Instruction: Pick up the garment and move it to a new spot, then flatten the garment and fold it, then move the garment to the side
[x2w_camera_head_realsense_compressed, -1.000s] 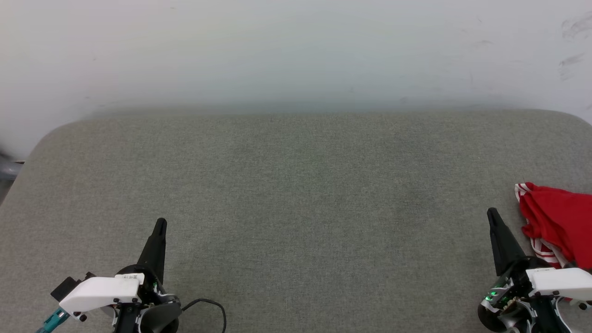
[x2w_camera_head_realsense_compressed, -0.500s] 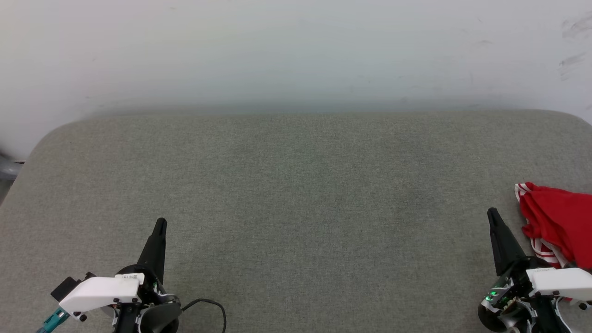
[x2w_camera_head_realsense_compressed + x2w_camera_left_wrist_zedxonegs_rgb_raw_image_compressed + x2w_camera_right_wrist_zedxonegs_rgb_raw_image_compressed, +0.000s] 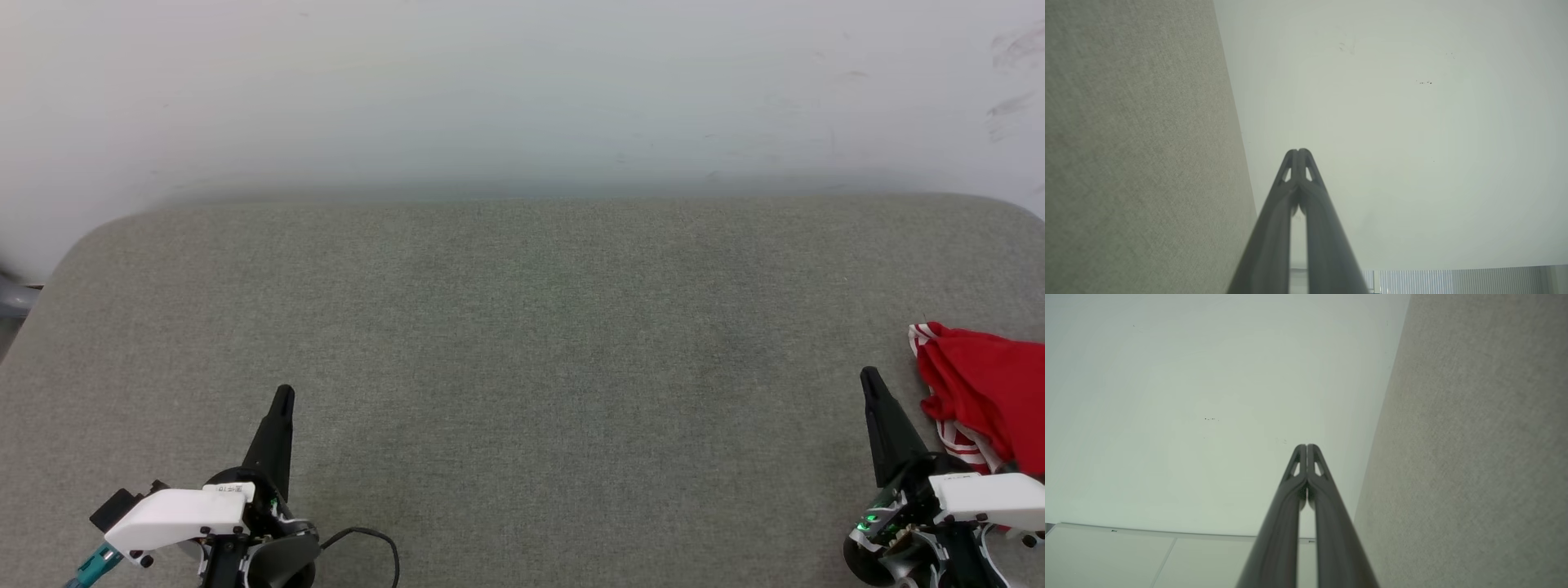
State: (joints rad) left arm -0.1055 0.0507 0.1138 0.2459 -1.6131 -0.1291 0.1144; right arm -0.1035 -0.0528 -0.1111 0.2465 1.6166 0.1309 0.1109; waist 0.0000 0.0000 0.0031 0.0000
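The garment, red with red-and-white striped trim, lies crumpled at the right edge of the grey-green padded surface and is cut off by the frame. My right gripper stands just left of it, shut and empty, tips together as the right wrist view confirms. At the lower left my left gripper is shut with nothing in it; its fingertips meet in the left wrist view. Both sets of fingers point away from me toward the wall.
A pale wall rises behind the padded surface, with a few dark scuffs at its upper right. The surface's rounded far corners show at left and right. A black cable loops beside my left wrist.
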